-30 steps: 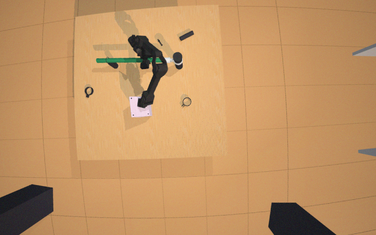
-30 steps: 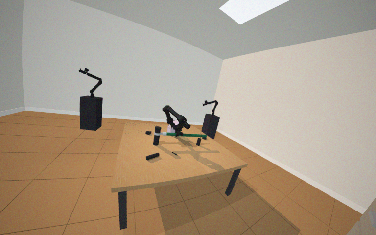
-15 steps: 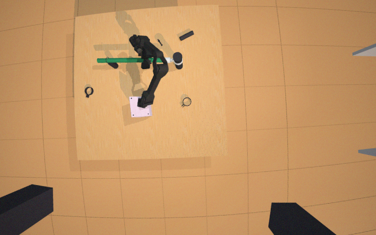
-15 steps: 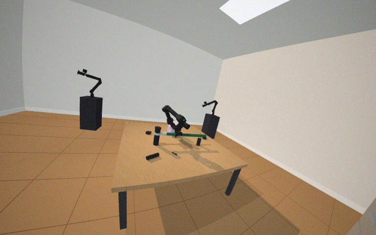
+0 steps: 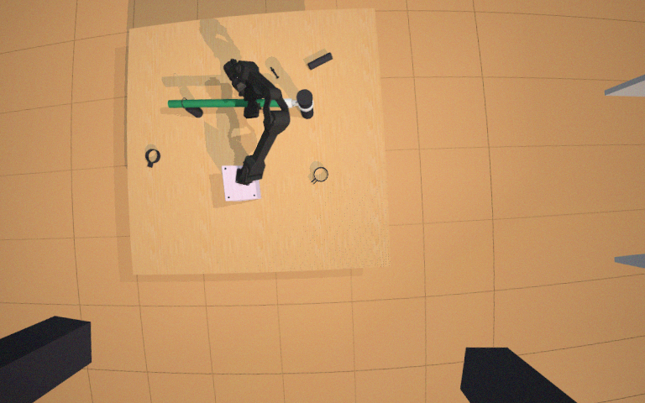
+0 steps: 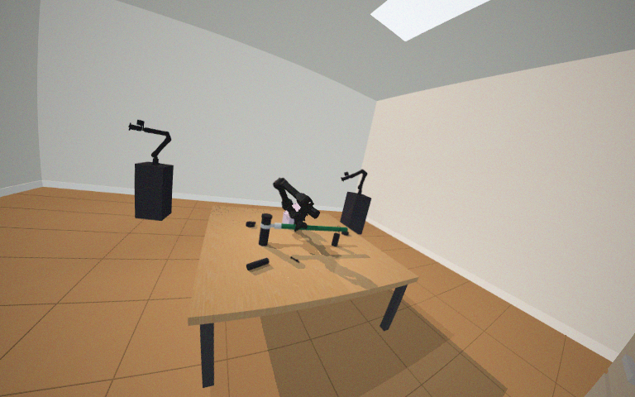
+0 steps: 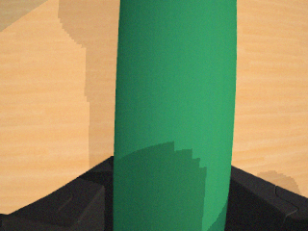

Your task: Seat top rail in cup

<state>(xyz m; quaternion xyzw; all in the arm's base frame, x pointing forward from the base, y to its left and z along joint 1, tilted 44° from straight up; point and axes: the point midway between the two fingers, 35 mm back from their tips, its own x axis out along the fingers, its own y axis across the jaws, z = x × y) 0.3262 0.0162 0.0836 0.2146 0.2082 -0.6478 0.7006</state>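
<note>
The green rail (image 5: pixel 204 102) (image 6: pixel 327 228) (image 7: pixel 175 72) lies level above the table. My gripper (image 5: pixel 251 103) (image 6: pixel 300 227) (image 7: pixel 162 167) is shut on it, a finger on each side. The rail passes through the thin loop cap (image 5: pixel 184 101) on the short black post (image 5: pixel 194 112) (image 6: pixel 336 240). Its other end meets the white rail-end cup (image 5: pixel 288 102) (image 6: pixel 277 226); how deep it sits inside cannot be told. The cup hangs on the pale brace band (image 5: pixel 306 107) (image 6: pixel 265 226), high on the big black post (image 6: pixel 264 236), just under the post cap (image 5: pixel 305 96) (image 6: pixel 266 217).
A black cylinder (image 5: pixel 320 60) (image 6: pixel 257 264) and a small dark part (image 5: pixel 274 72) (image 6: pixel 294 259) lie on the rail's far side from the arm base. Black ring clamps (image 5: pixel 152 155) (image 5: pixel 320 174) lie on either side of the pale base plate (image 5: pixel 241 192).
</note>
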